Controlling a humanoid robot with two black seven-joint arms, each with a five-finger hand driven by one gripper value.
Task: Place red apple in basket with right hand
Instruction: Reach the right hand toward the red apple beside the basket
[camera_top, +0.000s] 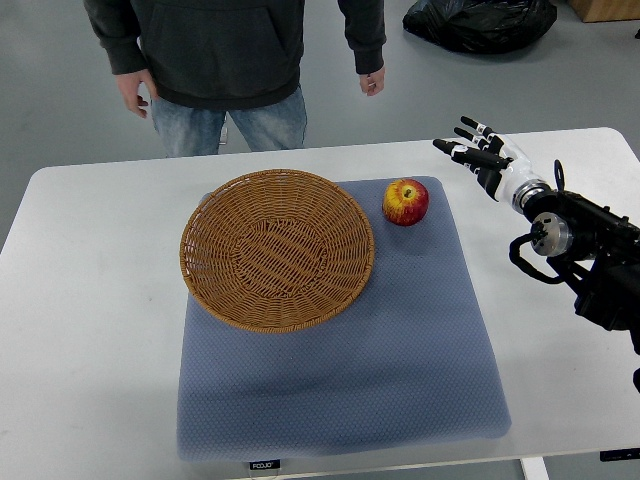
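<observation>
A red and yellow apple (406, 201) rests upright on the blue-grey mat (400, 340), just right of the round wicker basket (277, 248), which holds nothing. My right hand (472, 152) hovers to the apple's upper right, a short gap away, with its fingers spread and holding nothing. Its arm (580, 240) enters from the right edge. The left arm does not show.
The mat lies on a white table (90, 300). A person in a dark hoodie and jeans (235, 60) stands at the table's far side, hands hanging by the sides. A black bag (480, 22) lies on the floor beyond.
</observation>
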